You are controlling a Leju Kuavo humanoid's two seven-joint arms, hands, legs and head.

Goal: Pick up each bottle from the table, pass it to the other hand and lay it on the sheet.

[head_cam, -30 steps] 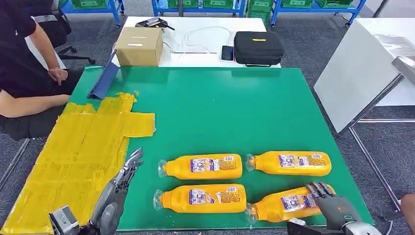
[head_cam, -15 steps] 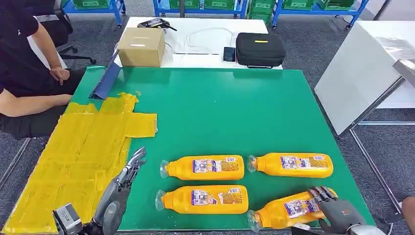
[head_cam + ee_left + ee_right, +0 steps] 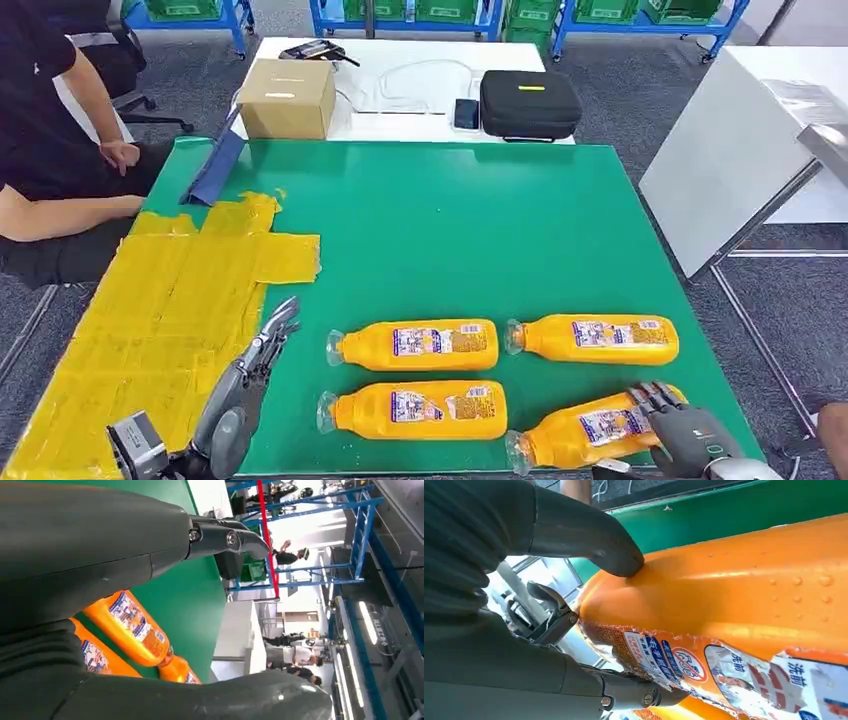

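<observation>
The right hand (image 3: 690, 437) grips the nearest bottle (image 3: 590, 428), apparently by its base (long axis slanting toward the sheet (image 3: 150, 330)); the left hand (image 3: 255, 360) waits open well away from it.

Head view high above table (image 3: 480, 230), wrist views close, sharing bottles (image 3: 420, 343)

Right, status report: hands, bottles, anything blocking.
Right robot hand gripping the near-right bottle, thumb and fingers around it. Left robot hand open, holding nothing. Four bottles on the green table, yellow sheet bare. Nothing blocking.
</observation>
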